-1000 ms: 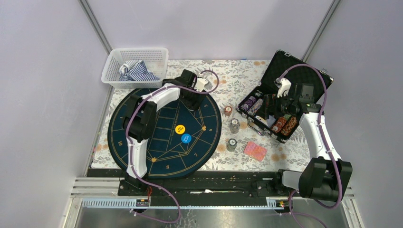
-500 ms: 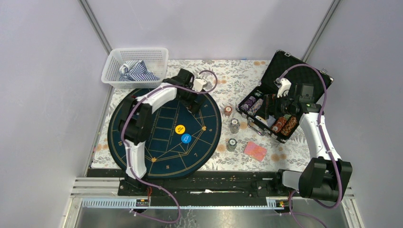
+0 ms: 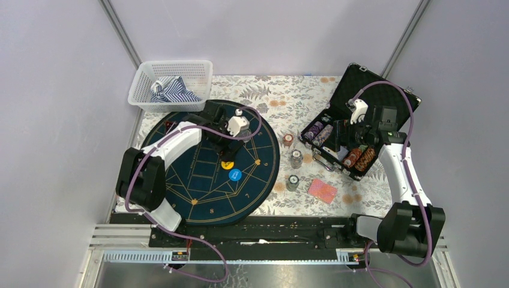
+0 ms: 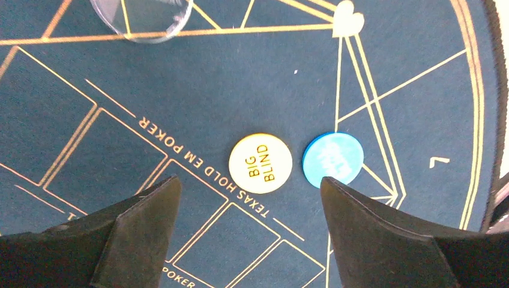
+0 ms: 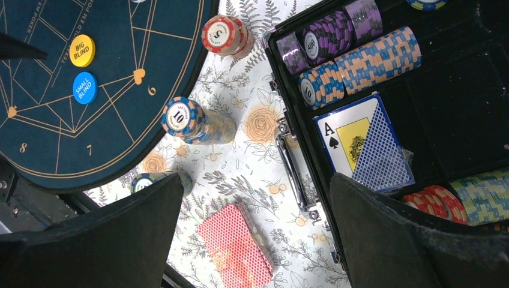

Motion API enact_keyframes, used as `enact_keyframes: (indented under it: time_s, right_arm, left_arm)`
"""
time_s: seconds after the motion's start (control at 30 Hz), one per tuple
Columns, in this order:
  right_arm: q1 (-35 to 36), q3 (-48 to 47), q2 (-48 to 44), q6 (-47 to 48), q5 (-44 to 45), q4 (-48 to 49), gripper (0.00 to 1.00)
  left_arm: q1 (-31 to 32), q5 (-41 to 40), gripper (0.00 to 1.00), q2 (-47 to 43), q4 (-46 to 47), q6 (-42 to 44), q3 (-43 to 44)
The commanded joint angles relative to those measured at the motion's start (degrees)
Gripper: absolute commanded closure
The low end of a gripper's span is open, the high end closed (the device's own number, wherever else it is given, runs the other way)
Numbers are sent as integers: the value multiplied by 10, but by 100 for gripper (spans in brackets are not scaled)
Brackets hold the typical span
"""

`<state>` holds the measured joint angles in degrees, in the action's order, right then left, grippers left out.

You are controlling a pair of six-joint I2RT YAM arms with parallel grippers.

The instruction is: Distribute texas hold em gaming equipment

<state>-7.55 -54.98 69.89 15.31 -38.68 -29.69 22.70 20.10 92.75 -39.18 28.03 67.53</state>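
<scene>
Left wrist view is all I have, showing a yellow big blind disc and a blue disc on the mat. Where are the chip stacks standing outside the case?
Observer: Three stand in a line on the floral cloth just right of the mat: a red-topped stack farthest from the arms, a blue-and-orange stack, then a third stack nearest.
Operator: Any cards out?
Observer: One red-backed deck lies on the cloth, right of the nearest stack.
Operator: And the right gripper?
Observer: The right gripper hangs open over the front edge of the case, holding nothing.
</scene>
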Motion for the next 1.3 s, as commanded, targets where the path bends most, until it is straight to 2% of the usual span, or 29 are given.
enact_keyframes:
  time_s: [0.0, 0.2, 0.37, 0.63, 1.1, 1.27]
  right_arm:
    - [1, 2, -31, 14, -9, -9, 0]
    - [1, 5, -30, 11, -8, -5, 0]
    - [1, 7, -24, 11, -9, -2, 0]
    - [1, 7, -21, 11, -10, -2, 0]
    - [1, 9, -15, 12, -12, -4, 0]
    - [1, 9, -13, 13, -12, -5, 0]
  left_arm:
    - [-9, 8, 13, -12, 26, 47, -31]
    - [-5, 54, 15, -32, 20, 129, -65]
    - [26, 79, 17, -56, 4, 192, -97]
    - [53, 109, 18, -77, 38, 278, -149]
    - [94, 92, 19, -71, 94, 345, -192]
    - [100, 85, 26, -55, 93, 356, -193]
